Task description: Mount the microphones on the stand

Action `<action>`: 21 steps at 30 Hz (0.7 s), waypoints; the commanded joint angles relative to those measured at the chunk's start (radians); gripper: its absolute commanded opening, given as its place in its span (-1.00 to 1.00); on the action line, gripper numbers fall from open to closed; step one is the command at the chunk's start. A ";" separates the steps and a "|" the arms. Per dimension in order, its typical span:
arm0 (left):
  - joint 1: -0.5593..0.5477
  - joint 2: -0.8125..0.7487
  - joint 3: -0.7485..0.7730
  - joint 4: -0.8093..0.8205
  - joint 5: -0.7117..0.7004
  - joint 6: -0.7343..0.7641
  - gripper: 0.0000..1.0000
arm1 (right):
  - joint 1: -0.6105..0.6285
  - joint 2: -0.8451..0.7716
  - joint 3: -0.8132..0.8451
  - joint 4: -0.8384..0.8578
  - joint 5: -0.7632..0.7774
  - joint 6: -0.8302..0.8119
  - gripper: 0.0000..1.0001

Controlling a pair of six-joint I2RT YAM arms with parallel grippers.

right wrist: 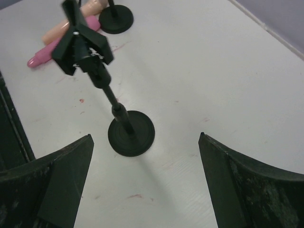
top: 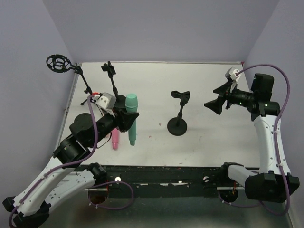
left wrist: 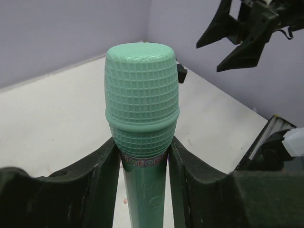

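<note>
1. Left pincer [top: 127, 117]: clamped on the mint green microphone [left wrist: 142, 95], with one finger on each side of the handle just below the rounded head. The tail of the handle is clear of the desk [top: 213, 80].
2. Right pincer [top: 214, 105]: fingers wide apart and holding nothing. It is raised over the right part of the desk and points toward the centre stand [top: 179, 116].
3. Centre stand: upright on its round base, near the middle of the desk and well apart from the held microphone. The clip [right wrist: 81, 42] at its top is empty.
4. Rear stand [top: 110, 76] and ring-mount stand [top: 71, 69]: both at the left rear of the desk. Neither carries a microphone.
5. Pink microphone [right wrist: 45, 54]: lies flat on the desk beside the left arm. The pale peach microphone [right wrist: 57, 32] lies just beside it and is seen plainly only in the right wrist view.
6. Progress (judgement): the task is at an early stage, since none of the three microphones is attached and only one is in grasp. What is left is to carry the mint green one to an empty clip and seat it there, then to pick up and mount the pink and pale peach ones in turn
</note>
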 commanded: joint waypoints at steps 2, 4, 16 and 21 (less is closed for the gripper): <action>0.006 0.098 0.141 0.091 0.227 0.320 -1.00 | 0.017 0.105 0.155 -0.576 -0.184 -0.597 1.00; 0.016 0.153 0.198 0.102 0.264 0.347 -1.00 | 0.030 0.136 0.185 -0.634 -0.195 -0.670 1.00; 0.049 0.324 0.259 0.301 0.456 0.324 -1.00 | 0.236 0.191 0.202 -0.181 -0.113 -0.318 1.00; 0.056 0.362 0.243 0.377 0.476 0.289 -1.00 | 0.247 0.229 0.219 -0.084 -0.100 -0.219 1.00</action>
